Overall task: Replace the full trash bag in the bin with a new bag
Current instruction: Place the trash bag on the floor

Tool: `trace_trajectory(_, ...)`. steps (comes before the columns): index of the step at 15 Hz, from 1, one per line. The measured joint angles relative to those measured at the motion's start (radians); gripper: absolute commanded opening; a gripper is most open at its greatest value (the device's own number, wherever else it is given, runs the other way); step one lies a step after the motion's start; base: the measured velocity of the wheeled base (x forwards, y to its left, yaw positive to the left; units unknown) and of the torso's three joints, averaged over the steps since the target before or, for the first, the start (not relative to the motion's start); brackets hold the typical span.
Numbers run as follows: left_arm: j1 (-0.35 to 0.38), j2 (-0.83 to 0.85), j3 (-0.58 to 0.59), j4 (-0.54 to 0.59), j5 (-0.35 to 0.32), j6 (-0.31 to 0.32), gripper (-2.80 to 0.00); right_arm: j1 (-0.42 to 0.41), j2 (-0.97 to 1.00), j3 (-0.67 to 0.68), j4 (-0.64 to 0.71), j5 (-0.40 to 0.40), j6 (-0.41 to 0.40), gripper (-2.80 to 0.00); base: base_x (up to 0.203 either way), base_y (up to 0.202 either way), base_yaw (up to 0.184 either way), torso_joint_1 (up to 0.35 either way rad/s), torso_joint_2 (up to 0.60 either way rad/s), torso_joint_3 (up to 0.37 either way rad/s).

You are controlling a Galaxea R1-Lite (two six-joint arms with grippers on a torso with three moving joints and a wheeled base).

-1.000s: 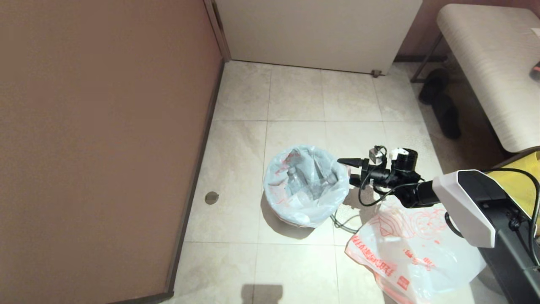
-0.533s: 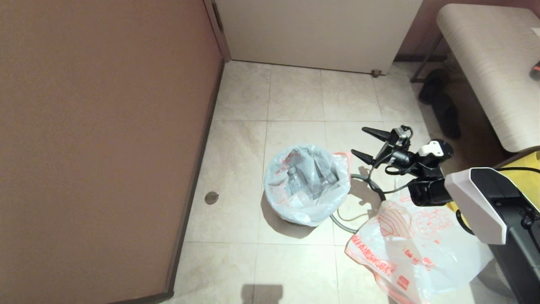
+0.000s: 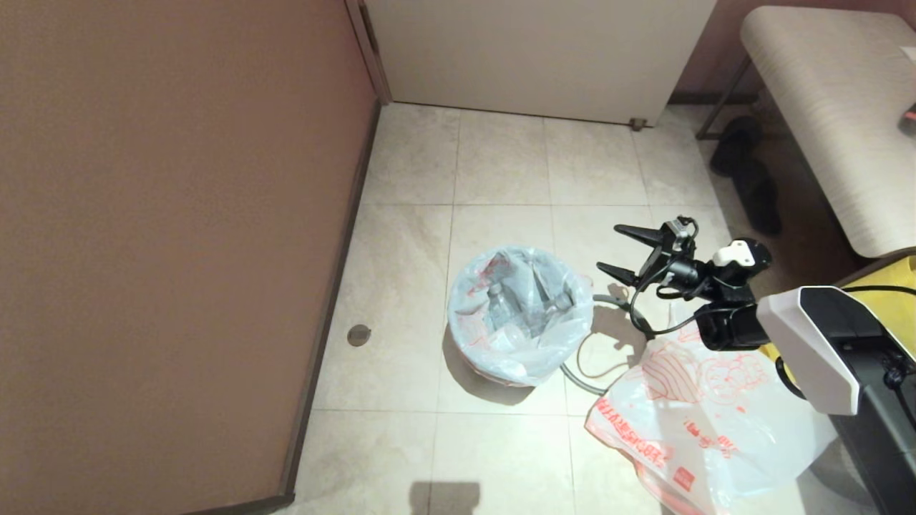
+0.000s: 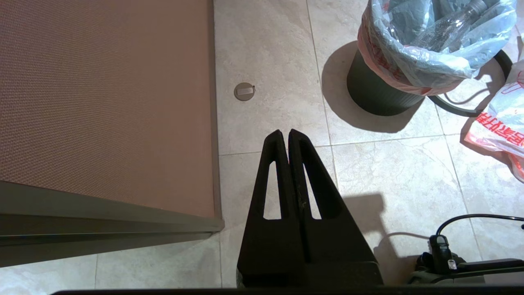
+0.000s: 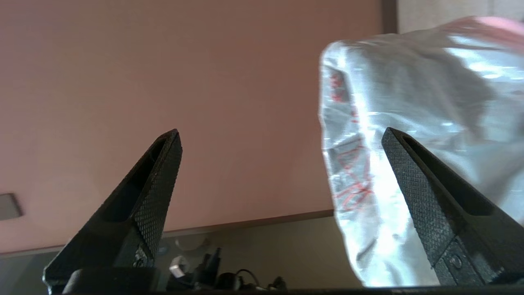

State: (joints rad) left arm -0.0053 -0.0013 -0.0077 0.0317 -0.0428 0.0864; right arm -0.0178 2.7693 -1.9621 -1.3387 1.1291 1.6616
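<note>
The full trash bag [image 3: 520,315], translucent white with red print and clear bottles inside, sits in the black bin [image 4: 376,90] with its edge folded over the top. The bin's grey ring rim [image 3: 577,379] lies on the floor against the bin's right side. The new bag [image 3: 708,422], white with an orange-red cartoon, lies crumpled on the tiles near right. My right gripper [image 3: 608,248] hovers open just right of the full bag's edge, holding nothing; in its wrist view the full bag [image 5: 409,123] lies beyond one finger. My left gripper [image 4: 284,133] is shut and empty, parked over the floor.
A brown partition wall [image 3: 179,250] runs along the left and a white door [image 3: 537,57] closes the far side. A bench [image 3: 837,107] with dark shoes [image 3: 744,172] under it stands far right. A yellow bag [image 3: 880,307] sits behind my right arm. A floor drain [image 3: 358,334] lies left of the bin.
My right gripper has drawn back from the bag's right edge, up and to the right, and its wrist has rolled so both spread fingers show. The full bag stays in the bin.
</note>
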Motion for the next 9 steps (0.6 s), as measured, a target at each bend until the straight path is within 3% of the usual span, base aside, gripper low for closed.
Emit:
trace_trajectory(5,0.0,0.0,0.0,0.0,0.0,0.0,-2.8,-0.011,0.046,-0.016,0.293,-0.004,-0.326,0.0,0.0,0.0,0.0,0.0,0.0,0.0)
trace_trajectory(9,-0.001,0.0,0.0,0.0,0.0,0.0,-2.8,0.004,0.063,-0.018,0.308,0.001,-0.351,0.0,0.0,0.0,0.0,0.0,0.0,0.0)
